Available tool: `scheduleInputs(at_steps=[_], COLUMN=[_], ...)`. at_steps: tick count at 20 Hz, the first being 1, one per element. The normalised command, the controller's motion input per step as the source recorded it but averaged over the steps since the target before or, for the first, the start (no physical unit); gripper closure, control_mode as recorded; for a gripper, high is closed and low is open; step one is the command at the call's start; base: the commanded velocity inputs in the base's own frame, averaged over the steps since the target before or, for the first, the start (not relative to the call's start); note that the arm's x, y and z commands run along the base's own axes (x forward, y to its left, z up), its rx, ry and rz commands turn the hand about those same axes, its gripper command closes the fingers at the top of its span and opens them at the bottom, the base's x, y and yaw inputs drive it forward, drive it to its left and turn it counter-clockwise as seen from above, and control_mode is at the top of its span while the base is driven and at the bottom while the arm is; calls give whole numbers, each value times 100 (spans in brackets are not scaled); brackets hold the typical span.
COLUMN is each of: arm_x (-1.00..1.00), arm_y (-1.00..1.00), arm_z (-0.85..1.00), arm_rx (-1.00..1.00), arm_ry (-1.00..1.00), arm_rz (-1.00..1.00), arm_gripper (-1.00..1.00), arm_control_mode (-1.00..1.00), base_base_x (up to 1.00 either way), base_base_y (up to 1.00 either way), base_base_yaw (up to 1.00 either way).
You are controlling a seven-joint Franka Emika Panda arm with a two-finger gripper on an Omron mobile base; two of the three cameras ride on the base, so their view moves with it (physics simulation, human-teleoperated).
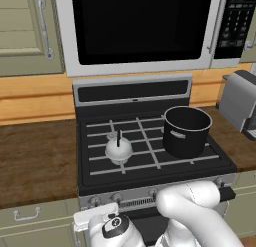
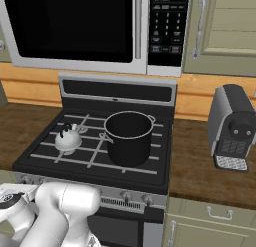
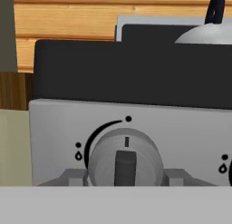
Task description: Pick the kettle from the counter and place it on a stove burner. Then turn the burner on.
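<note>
Grey and round, the knob (image 3: 124,157) sits low in the middle of the hand view, with the gripper (image 3: 123,177) half open around it, fingers on each side. The kettle (image 1: 119,149) rests on the stove burner (image 1: 111,136), left of the pot (image 1: 187,131). Squeeze the knob snugly, stay centred, then twist slowly.

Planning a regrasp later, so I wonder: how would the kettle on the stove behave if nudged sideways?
The kettle is squat and dome-shaped, so it would probably slide rather than tip. It sits on thin grate bars, so a nudge might catch or rock its base. Its thin arched handle looks rigid, but offers little to push on.
</note>
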Motion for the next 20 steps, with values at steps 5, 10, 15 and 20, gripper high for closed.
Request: scheduleInputs(at_steps=[5,10,15,20], arm_x=[0,-14,-16,-27], arm_y=[2,4,6,4], arm_z=[0,8,8,0], arm_rx=[0,-11,-20,-22], arm_ry=[0,0,0,0], arm_rz=[0,0,0,-2], arm_gripper=[100,100,100,100], arm_control_mode=[-100,-100,-100,-100], base_base_x=[0,0,0,0], base_base_y=[0,0,0,0], base_base_yaw=[0,0,0,0])
